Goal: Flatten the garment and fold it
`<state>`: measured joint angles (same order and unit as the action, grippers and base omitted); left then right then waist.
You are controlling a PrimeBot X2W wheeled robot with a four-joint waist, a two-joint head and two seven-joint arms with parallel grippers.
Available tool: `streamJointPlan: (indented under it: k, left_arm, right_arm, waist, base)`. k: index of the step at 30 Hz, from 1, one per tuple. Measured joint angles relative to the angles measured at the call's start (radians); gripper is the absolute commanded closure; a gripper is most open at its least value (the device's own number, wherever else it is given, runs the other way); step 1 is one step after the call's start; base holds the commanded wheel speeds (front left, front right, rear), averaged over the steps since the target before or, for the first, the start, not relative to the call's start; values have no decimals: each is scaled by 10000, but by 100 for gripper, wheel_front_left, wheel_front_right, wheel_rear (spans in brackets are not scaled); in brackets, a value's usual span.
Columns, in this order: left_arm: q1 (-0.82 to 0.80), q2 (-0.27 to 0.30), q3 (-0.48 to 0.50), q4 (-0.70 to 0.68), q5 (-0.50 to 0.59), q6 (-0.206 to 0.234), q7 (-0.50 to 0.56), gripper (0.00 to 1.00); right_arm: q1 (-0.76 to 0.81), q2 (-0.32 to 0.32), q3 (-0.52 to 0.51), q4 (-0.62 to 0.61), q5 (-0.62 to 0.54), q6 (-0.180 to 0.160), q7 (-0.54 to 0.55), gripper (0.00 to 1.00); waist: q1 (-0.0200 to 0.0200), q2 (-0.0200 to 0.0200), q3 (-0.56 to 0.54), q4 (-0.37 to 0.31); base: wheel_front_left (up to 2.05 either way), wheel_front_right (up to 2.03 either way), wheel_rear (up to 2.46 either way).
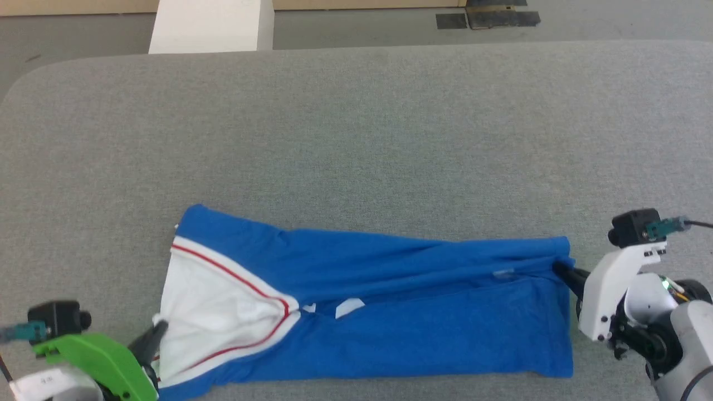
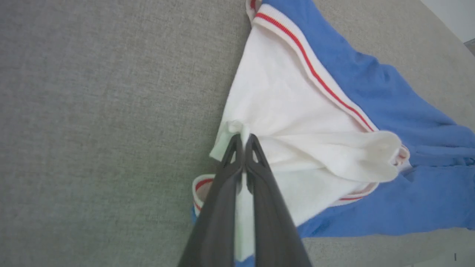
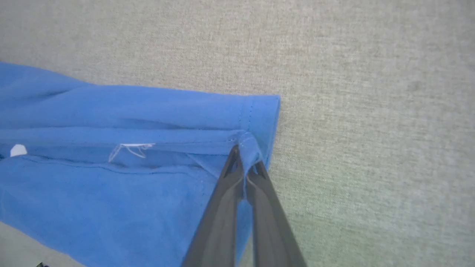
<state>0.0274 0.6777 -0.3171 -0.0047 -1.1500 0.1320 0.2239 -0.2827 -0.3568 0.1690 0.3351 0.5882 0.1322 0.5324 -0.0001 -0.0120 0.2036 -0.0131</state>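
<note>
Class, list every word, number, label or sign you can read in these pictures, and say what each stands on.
No text can be read in full.
Garment: white scraps of a print peek from a fold; too little shows to read.
Pale mark near the garment's hem: no letters legible.
Sticker on the left arm: too blurred to read.

Looks like a lab or test room, not a home: broad work table (image 1: 356, 111) covered in grey fabric, bare grey floor (image 1: 362, 33) beyond, plain white block (image 1: 211, 25), dark tape-like patches (image 1: 496, 16), pale wooden strip (image 1: 362, 4) at the far edge.
</note>
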Motion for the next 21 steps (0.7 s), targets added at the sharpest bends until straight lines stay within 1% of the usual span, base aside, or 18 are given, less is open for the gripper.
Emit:
streamJointPlan:
  k: [2,3,4,5,11,14,16,19,21]
  left_arm:
    - [300,-134,-38,79,-2,109,-157,100]
    - [413,-389,-138,316,-40,96,-326,17]
    - [419,-441,-188,391,-36,86,-341,0]
    - [420,-497,-240,487,-29,46,-368,0]
    - [384,-644,-470,888,506,-4,-890,0]
    - [301,-767,-589,947,840,-27,-1218,0]
    - [166,-836,-579,949,1212,96,-1593,0]
    - [-68,-1026,-395,905,1624,537,-2382,0]
    - [-225,-1095,-320,734,1962,644,-2869,0]
  right_arm:
    - [221,115,-190,94,-119,0,-54,100]
    - [552,313,-309,146,-203,0,-88,64]
    - [641,355,-339,146,-215,0,-134,7]
    - [745,399,-368,140,-255,0,-150,0]
    - [1665,635,-665,-368,-433,4,-579,0]
    - [2360,802,-905,-884,-629,2,-846,0]
    - [2747,943,-1064,-1283,-815,0,-945,0]
    - [3054,1127,-1354,-2002,-999,0,-1014,0]
    - [3132,1210,-1645,-2437,-1080,0,-965,0]
  waist:
    - [0,0,-79,39]
    - [0,0,-167,62]
    - [0,0,-187,58]
    - [0,0,-216,50]
    - [0,0,-451,-19]
    - [0,0,-632,-14]
    - [0,0,-748,-29]
    - [0,0,-905,-83]
    - [0,0,-999,-121]
  base:
    - [0,0,0]
    - [0,0,0]
    - [0,0,0]
    - [0,0,0]
    - [0,0,0]
    - [0,0,0]
    - [0,0,0]
    - [0,0,0]
    - [0,0,0]
